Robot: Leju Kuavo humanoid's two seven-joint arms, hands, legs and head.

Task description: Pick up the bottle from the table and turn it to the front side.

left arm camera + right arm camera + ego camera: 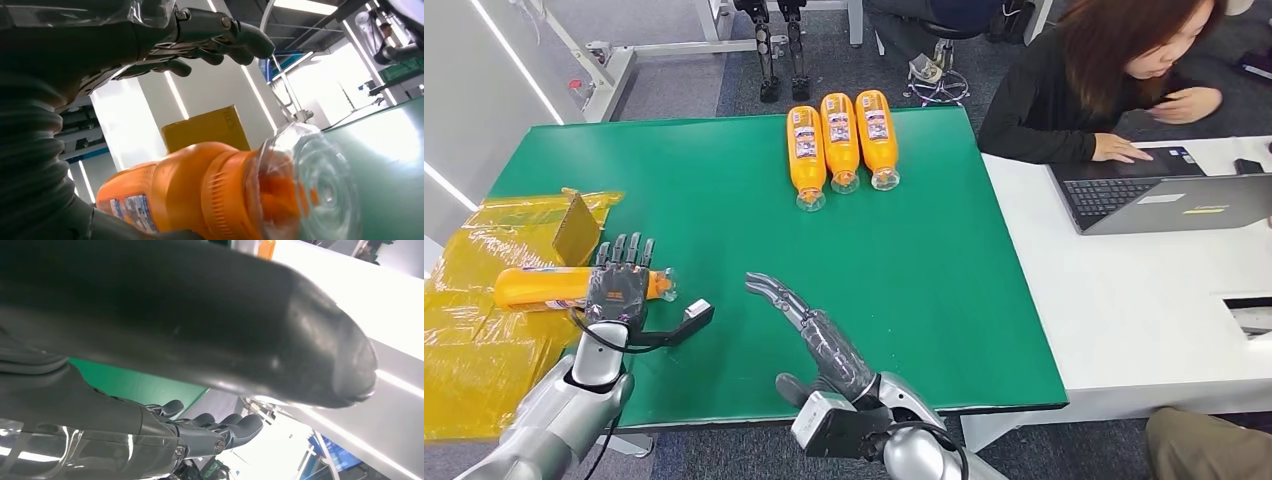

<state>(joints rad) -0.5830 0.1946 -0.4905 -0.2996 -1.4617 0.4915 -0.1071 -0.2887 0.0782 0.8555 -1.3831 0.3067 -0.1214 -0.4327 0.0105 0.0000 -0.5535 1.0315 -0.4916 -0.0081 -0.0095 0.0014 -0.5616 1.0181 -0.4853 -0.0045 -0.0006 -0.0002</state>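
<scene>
Bottle (544,287), orange and lying on its side, sits at the left edge of the green worktop (724,200), its clear end toward the centre. The left hand (619,285) lies over it, fingers (624,250) stretched across its top; whether they clamp it I cannot tell. The right hand (809,325) hovers over the near edge, fingers (769,290) straight, apart, holding nothing. Three more orange bottles (841,140) lie side by side at the far edge. A cardboard box wrapped in yellow tape lies beside the left edge.
</scene>
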